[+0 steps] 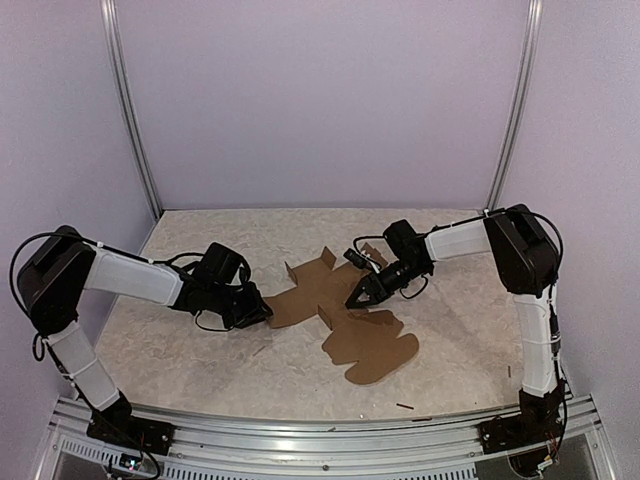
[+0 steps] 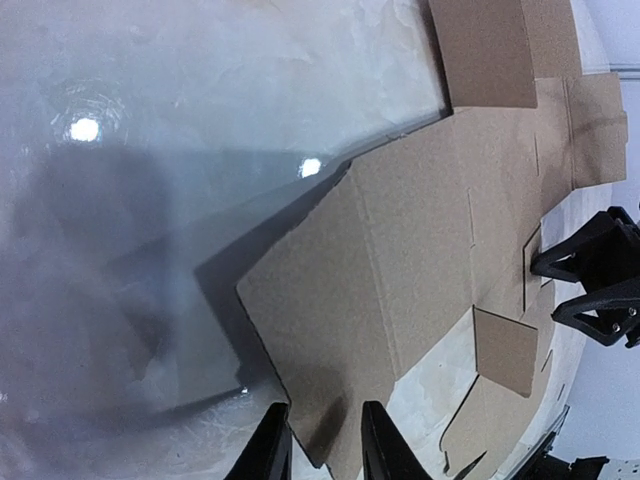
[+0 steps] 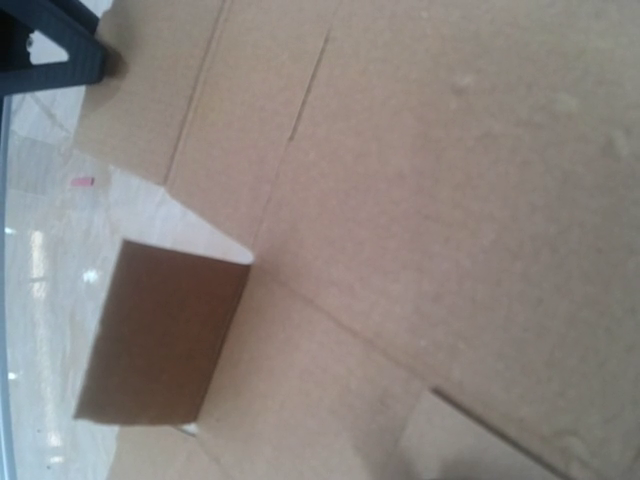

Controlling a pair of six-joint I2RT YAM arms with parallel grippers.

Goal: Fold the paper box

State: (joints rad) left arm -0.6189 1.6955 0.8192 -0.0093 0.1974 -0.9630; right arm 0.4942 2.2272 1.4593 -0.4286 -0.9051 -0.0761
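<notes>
Marbled tabletop (image 1: pixel 200 350), paper box (image 1: pixel 320 295) mostly flat at centre. Left tool (image 2: pixel 325 408) narrow, astride raised panel edge; right tool (image 2: pixel 548 288) half-wide, tips on sheet. Risk: shallow bite, panel slipping, sheet skidding.

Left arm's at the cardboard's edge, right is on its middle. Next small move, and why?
Probably close the left hand on the cardboard box blank's left panel and lift it slightly toward its crease. That panel's edge sits between the hand's fingers, raised off the table with shadow beneath, while the right hand, fingers spread, appears to pin the blank's middle.
</notes>
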